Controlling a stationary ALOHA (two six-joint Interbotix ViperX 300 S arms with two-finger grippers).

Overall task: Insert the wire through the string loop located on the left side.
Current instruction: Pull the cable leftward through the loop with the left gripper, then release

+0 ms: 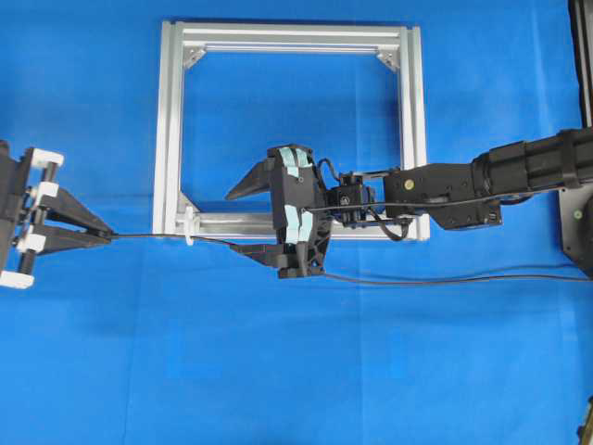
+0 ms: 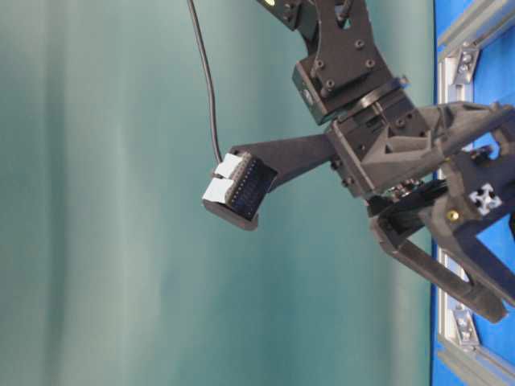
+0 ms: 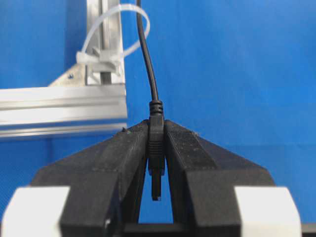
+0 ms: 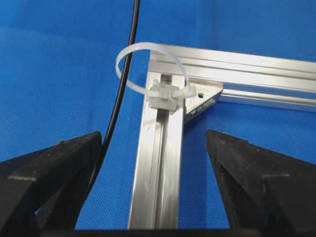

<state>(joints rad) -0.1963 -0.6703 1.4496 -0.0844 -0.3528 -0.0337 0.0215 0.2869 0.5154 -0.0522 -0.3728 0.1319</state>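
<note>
The wire (image 1: 148, 236) is a thin black cable lying along the front of the silver frame (image 1: 172, 120). My left gripper (image 1: 109, 235) is shut on its plug tip (image 3: 156, 143), left of the frame's front left corner. From the plug the wire (image 3: 146, 54) runs through the white string loop (image 3: 118, 29), which sticks out of the rail at that corner (image 1: 189, 227). My right gripper (image 1: 239, 221) is open and straddles the front rail (image 4: 158, 173) just right of the string loop (image 4: 148, 69). The wire (image 4: 116, 108) passes beside its left finger (image 4: 59, 168), untouched by the pads.
Past the right gripper the wire (image 1: 445, 278) trails off to the right edge of the blue table. The right arm (image 1: 482, 181) lies across the frame's front right corner. Silver corner brackets (image 1: 195, 57) sit inside the frame. Bare blue cloth (image 1: 278, 371) spreads in front.
</note>
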